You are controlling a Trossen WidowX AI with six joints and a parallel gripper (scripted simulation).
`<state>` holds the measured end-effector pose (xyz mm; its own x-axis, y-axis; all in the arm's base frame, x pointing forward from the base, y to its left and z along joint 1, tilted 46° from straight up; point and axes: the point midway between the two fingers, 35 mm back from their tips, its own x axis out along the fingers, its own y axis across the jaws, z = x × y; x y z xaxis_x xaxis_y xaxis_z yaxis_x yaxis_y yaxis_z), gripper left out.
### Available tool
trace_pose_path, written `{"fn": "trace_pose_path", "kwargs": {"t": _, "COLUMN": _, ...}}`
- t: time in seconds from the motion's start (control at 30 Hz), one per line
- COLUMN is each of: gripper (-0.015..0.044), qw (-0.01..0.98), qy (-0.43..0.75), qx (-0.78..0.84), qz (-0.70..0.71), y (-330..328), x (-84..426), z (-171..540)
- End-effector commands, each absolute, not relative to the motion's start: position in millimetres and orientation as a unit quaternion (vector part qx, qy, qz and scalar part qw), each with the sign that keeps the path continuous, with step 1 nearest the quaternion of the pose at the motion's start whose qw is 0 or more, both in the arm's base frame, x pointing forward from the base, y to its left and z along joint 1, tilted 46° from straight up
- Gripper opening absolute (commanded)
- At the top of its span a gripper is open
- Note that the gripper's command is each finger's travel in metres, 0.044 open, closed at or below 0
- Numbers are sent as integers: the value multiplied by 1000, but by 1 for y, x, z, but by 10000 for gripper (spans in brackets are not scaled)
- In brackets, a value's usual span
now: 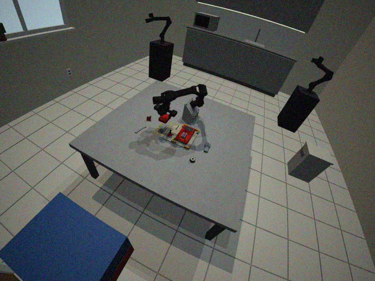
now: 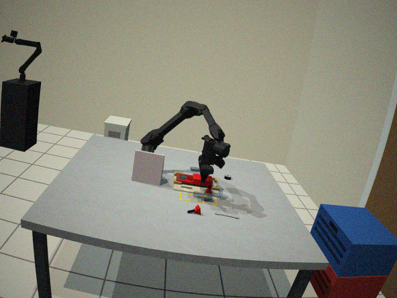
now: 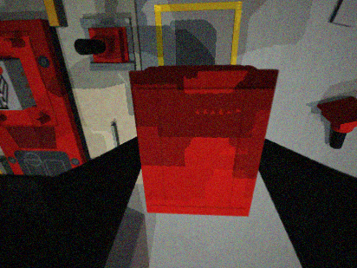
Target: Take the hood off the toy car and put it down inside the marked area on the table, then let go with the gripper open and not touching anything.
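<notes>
Your gripper is closed on the red hood, with a finger against each side. You have the hood above the table, off the car body. In the exterior view, the yellow marked area lies between the car's pale tray and the table's near edge. Farther toward that edge, you have a red piece with a black stem and a thin rod, the rod closer to the near right corner.
</notes>
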<state>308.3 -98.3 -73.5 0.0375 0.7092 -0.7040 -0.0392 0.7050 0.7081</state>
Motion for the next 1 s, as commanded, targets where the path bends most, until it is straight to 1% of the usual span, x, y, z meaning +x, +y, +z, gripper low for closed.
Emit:
{"fn": "trace_pose_path", "kwargs": {"t": 0.0, "gripper": 0, "qw": 673, "qy": 634, "qx": 260, "qz": 280, "y": -99, "x": 310, "z": -75}}
{"fn": "trace_pose_path", "kwargs": {"t": 0.97, "gripper": 0, "qw": 673, "qy": 634, "qx": 260, "qz": 279, "y": -86, "x": 312, "z": -89}}
